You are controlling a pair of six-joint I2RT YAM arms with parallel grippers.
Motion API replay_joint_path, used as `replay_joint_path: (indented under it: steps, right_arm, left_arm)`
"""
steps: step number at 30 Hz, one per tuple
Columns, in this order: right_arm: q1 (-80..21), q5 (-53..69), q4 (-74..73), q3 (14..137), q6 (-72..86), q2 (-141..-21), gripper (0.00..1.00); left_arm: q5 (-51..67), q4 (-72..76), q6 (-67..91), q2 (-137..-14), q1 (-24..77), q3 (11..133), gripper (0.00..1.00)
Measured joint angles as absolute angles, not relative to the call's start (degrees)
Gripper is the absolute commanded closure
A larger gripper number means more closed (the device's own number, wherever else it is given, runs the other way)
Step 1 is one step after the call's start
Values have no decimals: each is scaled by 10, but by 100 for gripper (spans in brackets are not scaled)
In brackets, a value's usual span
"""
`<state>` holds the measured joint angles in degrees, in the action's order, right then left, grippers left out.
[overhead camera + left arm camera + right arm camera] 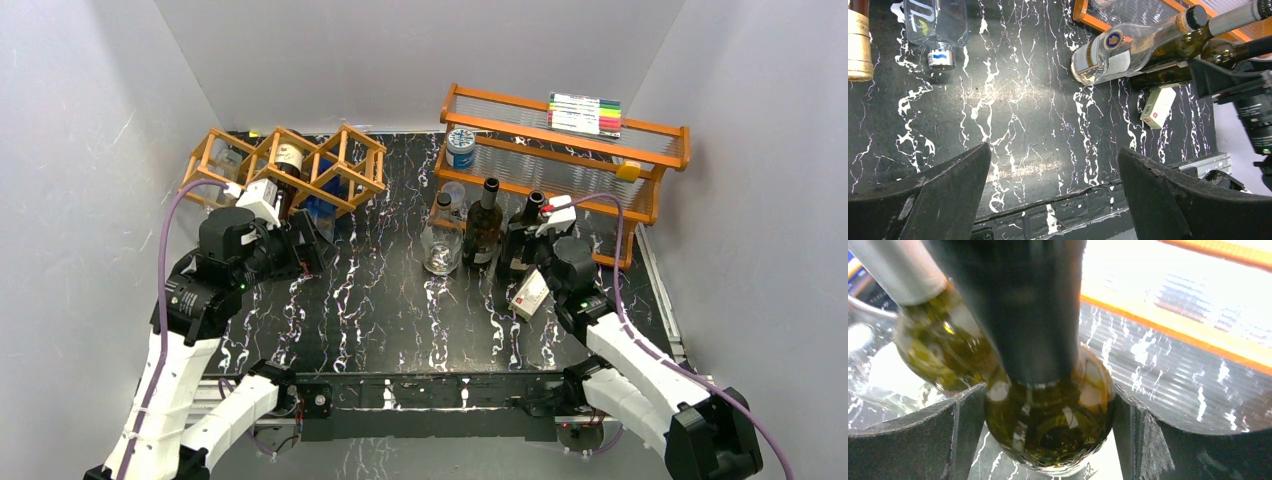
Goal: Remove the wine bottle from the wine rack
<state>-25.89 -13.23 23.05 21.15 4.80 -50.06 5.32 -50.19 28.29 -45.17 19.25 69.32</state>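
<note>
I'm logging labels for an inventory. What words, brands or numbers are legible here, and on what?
No text reads clearly.
Plastic bottle: large white letters, cut off.
Clear glass bottle: crest badge, print blurred.
White box: red mark, too small.
Marker pack: too small.
Wine bottle in wine rack: label too small.

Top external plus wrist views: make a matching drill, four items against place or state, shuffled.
1 wine rack
2 marker pack
3 left end effector
4 right end effector

a closed around green bottle
b back left, wine bottle in a cell
c open above bare tabletop
d top tier of orange shelf

Pairs: 1-b, 2-d, 3-c, 4-a
</note>
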Motion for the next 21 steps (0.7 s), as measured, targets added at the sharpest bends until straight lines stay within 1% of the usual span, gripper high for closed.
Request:
replay_joint_path:
  steps: [8,15,18,21]
  right_arm:
    - [-259,-115,127,285,43,-437,2]
    - [-259,-89,88,320,85,-352,2]
    - [-259,-74,62,372,100,-350,2]
    - [-259,-40,35,442,100,-375,2]
  left_arm:
    - [53,-498,281,-452,192,668,2]
    - [37,-497,255,-483,192,645,2]
    - [32,-496,246,-513,192,641,2]
    - [24,-484,241,-545,192,626,2]
